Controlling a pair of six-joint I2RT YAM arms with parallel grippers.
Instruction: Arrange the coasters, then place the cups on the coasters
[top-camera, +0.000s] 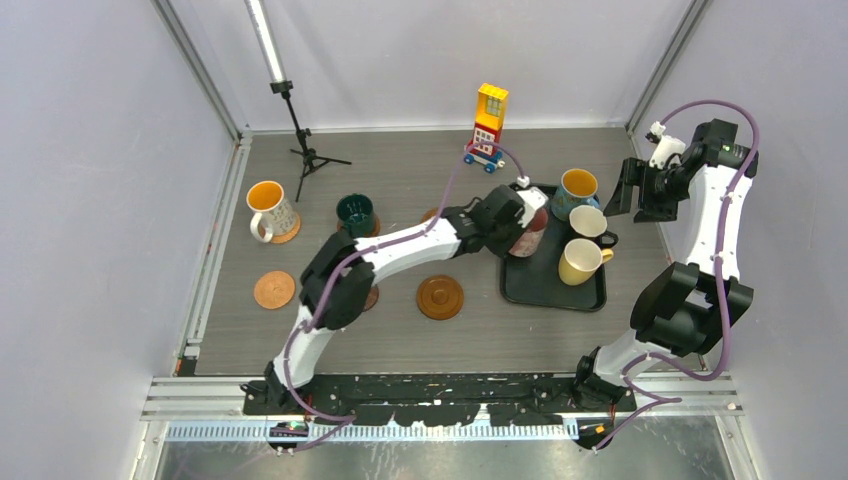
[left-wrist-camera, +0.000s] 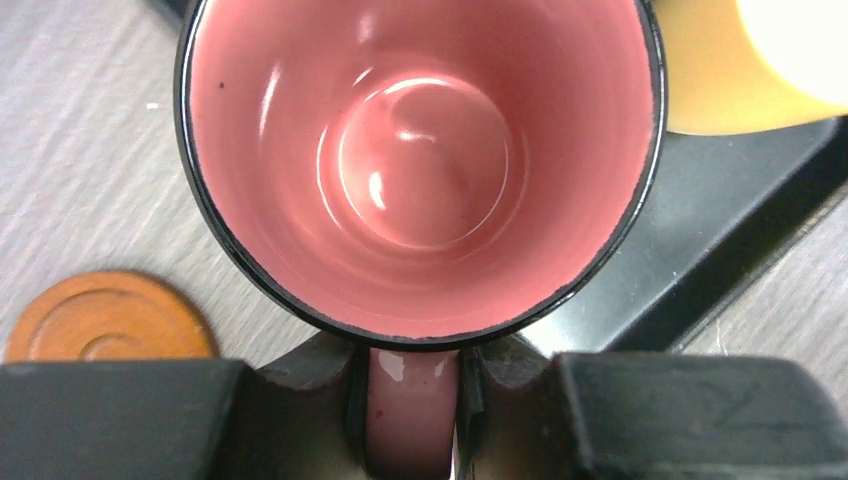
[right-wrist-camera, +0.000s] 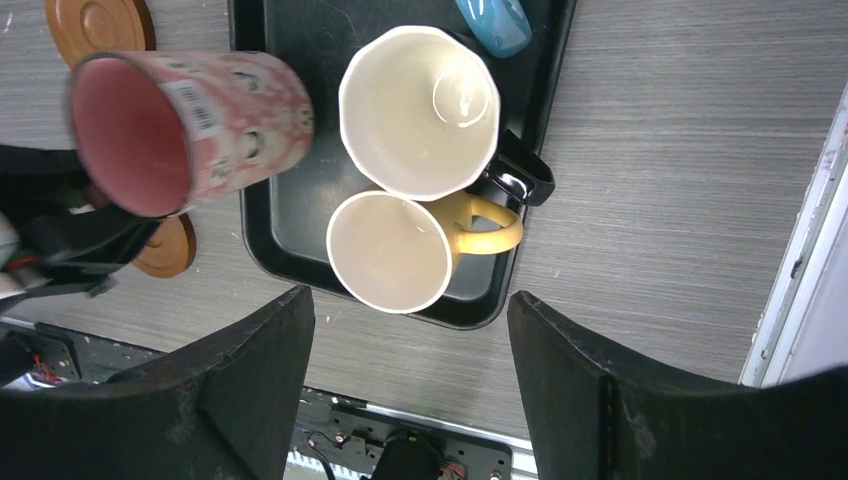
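My left gripper (left-wrist-camera: 410, 375) is shut on the handle of the pink cup (left-wrist-camera: 420, 160), which it holds tilted over the left edge of the black tray (top-camera: 545, 292). On the tray stand the blue cup (top-camera: 578, 187), the cream cup with a black handle (top-camera: 588, 223) and the pale yellow cup (top-camera: 580, 262). The white cup (top-camera: 267, 207) and the dark green cup (top-camera: 355, 213) each sit on a coaster at the left. Bare coasters (top-camera: 274, 289) (top-camera: 440, 297) lie in front, and another coaster (top-camera: 371, 298) is partly under my left arm. My right gripper (top-camera: 640, 190) hangs open, to the right of the tray.
A yellow-red toy block tower (top-camera: 488, 125) stands at the back behind the tray. A black tripod (top-camera: 305, 150) stands at the back left. Walls close in the table on both sides.
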